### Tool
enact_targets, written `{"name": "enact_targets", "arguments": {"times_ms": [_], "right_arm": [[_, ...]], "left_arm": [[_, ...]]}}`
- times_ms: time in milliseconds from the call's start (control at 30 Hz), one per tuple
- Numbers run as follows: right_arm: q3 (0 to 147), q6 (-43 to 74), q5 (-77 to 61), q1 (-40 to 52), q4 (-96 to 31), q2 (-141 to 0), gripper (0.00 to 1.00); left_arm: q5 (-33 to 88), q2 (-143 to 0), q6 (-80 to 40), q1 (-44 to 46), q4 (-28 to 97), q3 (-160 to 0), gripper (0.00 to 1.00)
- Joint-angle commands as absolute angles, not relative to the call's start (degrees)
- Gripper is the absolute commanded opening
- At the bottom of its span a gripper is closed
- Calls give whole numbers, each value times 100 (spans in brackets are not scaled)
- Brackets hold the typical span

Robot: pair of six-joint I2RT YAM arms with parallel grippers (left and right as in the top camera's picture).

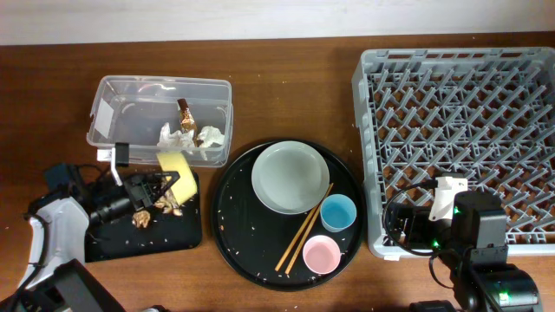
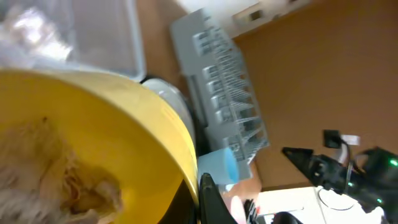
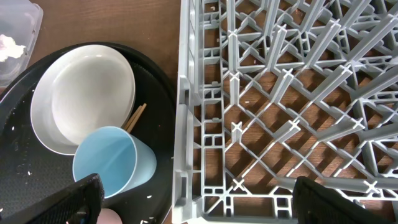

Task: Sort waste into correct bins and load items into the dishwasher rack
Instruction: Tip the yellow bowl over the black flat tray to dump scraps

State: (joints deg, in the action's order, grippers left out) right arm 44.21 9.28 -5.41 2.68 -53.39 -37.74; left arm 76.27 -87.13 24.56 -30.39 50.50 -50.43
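Currently the small yellow bowl (image 1: pixel 173 163) is tilted on its side above the flat black tray (image 1: pixel 186 234), pinched at its rim by the left gripper (image 1: pixel 158 185), whose jaws are closed on it. The left wrist view shows brownish food scraps (image 2: pixel 59 183) lying inside the bowl, and more scraps (image 1: pixel 143 218) lie on the black tray beneath. Just behind stands the clear tub (image 1: pixel 108 91), holding crumpled tissues (image 1: pixel 186 137) and a brown-gold wrapper (image 1: pixel 185 113). To the right, the round black tray (image 1: pixel 230 217) carries the grey plate (image 1: pixel 290 178), blue cup (image 1: pixel 338 212), pink cup (image 1: pixel 322 253) and chopsticks (image 1: pixel 303 227). Farther right sits the dishwasher rack (image 1: pixel 460 104). The right gripper (image 3: pixel 199 202) hangs over its near left corner, fingers (image 3: pixel 81 199) spread wide and holding nothing.
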Motion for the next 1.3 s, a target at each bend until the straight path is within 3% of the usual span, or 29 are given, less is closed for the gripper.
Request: {"name": "enact_targets", "arguments": {"times_ms": [0, 67, 100, 133, 167, 233, 267, 433, 467, 600, 667, 733, 800, 833, 867, 967, 1133, 1200, 1233, 1267], "right_arm": [[4532, 974, -552, 298, -5341, -3767, 98], [4532, 976, -552, 298, -5341, -3767, 98], [4532, 976, -552, 298, -5341, -3767, 98], [4532, 974, -552, 298, -5341, -3767, 98], [4532, 974, -552, 298, -5341, -3767, 98], [4532, 976, -552, 298, -5339, -3767, 98], [4532, 974, -552, 298, -5339, -3767, 98], [4532, 976, -552, 298, -5339, -3767, 98], [4532, 974, -552, 298, -5339, -3767, 98], [4532, 976, -552, 298, -5339, -3767, 98], [4532, 976, -552, 298, -5341, -3767, 98], [4532, 974, -552, 298, -5339, -3767, 98], [4532, 976, -552, 298, -5341, -3767, 98], [4532, 974, -552, 298, -5339, -3767, 98], [4532, 974, -550, 298, -5339, -3767, 98], [4532, 974, -552, 298, -5339, -3778, 98], [4532, 974, -552, 298, -5360, -3863, 99], [4532, 974, -552, 298, -5356, -3863, 98], [4532, 974, -552, 298, -5356, -3863, 98], [4532, 974, -552, 298, -5358, -3863, 98]], "left_arm": [[7754, -8753, 2473, -3061, 4838, -5000, 0], [7612, -8753, 2700, -3076, 4766, -4995, 0], [7201, -8753, 2206, -3124, 4644, -4995, 0], [7625, -8753, 2196, -3168, 4781, -4991, 0], [8191, -8753, 2930, -3168, 4952, -4991, 0], [7695, -8770, 2165, -3168, 4648, -4991, 0], [8101, -8761, 2788, -3168, 4873, -4991, 0], [7662, -8818, 2285, -3229, 4648, -4984, 0], [8086, -8816, 2825, -3232, 4753, -4984, 0], [7336, -8820, 2025, -3232, 4556, -4984, 0], [8171, -8820, 2637, -3238, 4440, -4984, 0], [7931, -8816, 1747, -3227, 4268, -4984, 0], [8232, -8818, 2622, -3179, 4285, -4984, 0], [7839, -8818, 2088, -3210, 4235, -4984, 0], [8451, -8816, 2508, -3190, 4390, -4984, 0], [7732, -8816, 1570, -3199, 4139, -4987, 0], [8348, -8774, 2062, -3081, 4014, -4987, 0], [7288, -8774, 1160, -3085, 3907, -4987, 0], [7253, -8772, 1284, -3074, 4069, -4987, 0], [8044, -8772, 2259, -3009, 4353, -4987, 0]]}}
